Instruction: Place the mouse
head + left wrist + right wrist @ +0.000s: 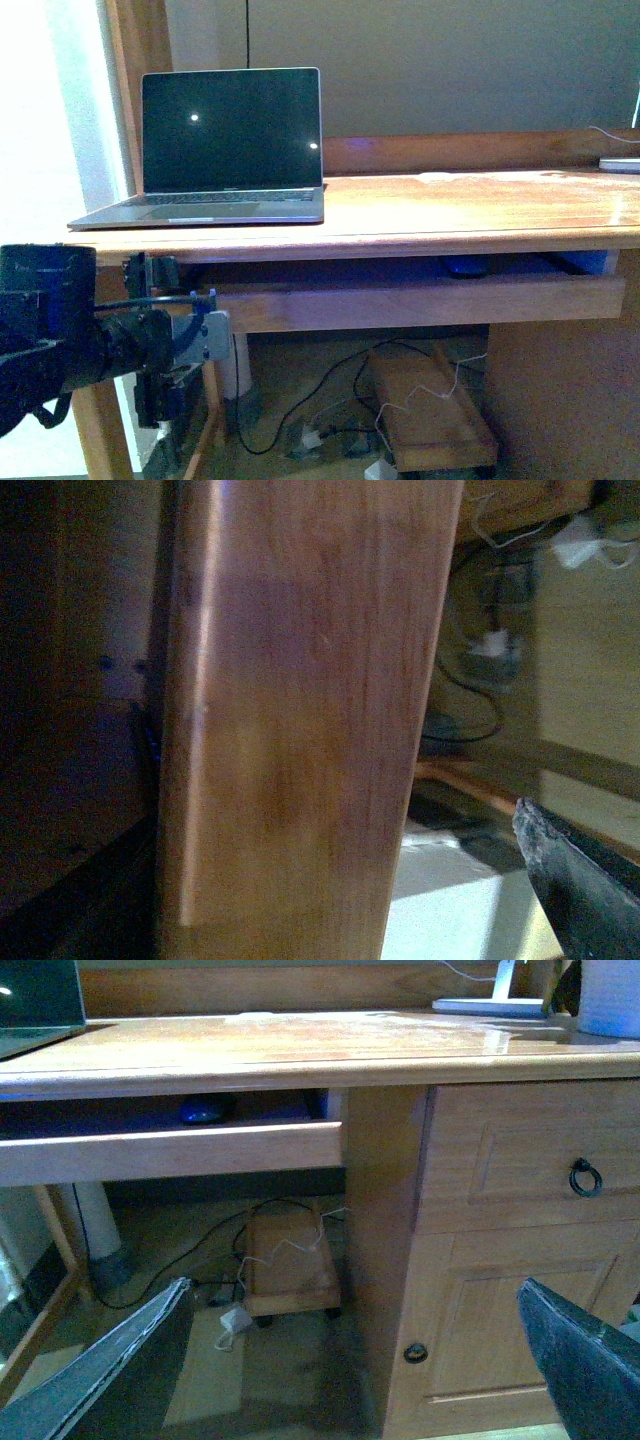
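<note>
1. The left arm (70,335) is nearest, low beside the counter (450,210) leg (300,720). The left gripper (197,338) shows both fingers, wide apart.
2. The right gripper (352,1290) has its fingers wide apart and holds nothing.
3. The mouse (465,266) lies in the pull-out tray (420,300) under the counter, to the right of the laptop (230,130).
4. It looks light, hard and smooth. It is probably best to take it across its two sides, because the dome can slip.

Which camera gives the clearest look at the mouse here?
The right wrist view: the mouse shows as a distinct oval on the pull-out tray under the desktop. The front view shows the mouse only as a dark sliver behind the tray's front board. The left wrist view misses it.
</note>
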